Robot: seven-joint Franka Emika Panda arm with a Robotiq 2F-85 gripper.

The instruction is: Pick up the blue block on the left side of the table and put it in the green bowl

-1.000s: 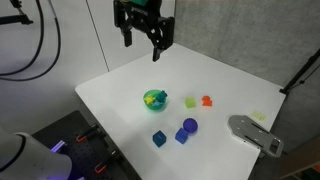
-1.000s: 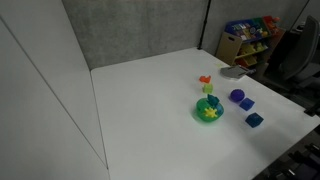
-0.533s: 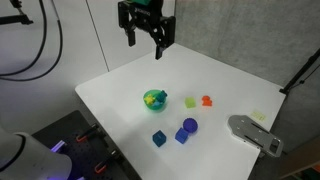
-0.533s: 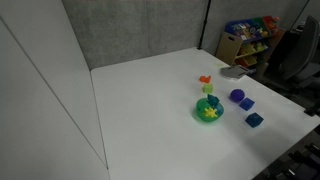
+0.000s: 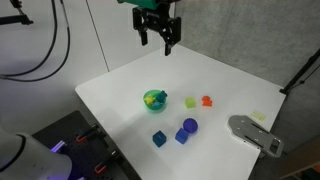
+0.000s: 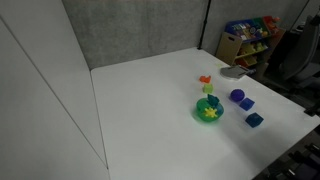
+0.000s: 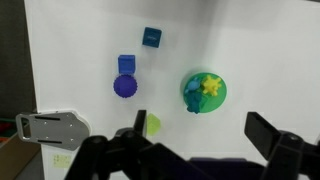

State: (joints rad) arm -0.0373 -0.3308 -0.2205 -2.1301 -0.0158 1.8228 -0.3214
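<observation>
The blue block (image 5: 158,138) lies on the white table near its front edge, also in the other exterior view (image 6: 254,120) and in the wrist view (image 7: 152,37). The green bowl (image 5: 154,99) stands mid-table and holds a yellow star piece and a teal piece; it also shows in an exterior view (image 6: 208,110) and the wrist view (image 7: 204,92). My gripper (image 5: 156,42) hangs high above the table's far side, open and empty. In the wrist view the gripper (image 7: 205,135) has its jaws wide apart, well above the bowl.
A blue-violet cube (image 7: 126,64) and a round violet piece (image 7: 125,86) lie beside the blue block. A lime-green piece (image 7: 151,124) and an orange piece (image 5: 207,100) lie by the bowl. A grey metal object (image 5: 255,135) sits at the table edge.
The gripper has sunk and moved a little to the right in the exterior view. The objects on the table have not moved.
</observation>
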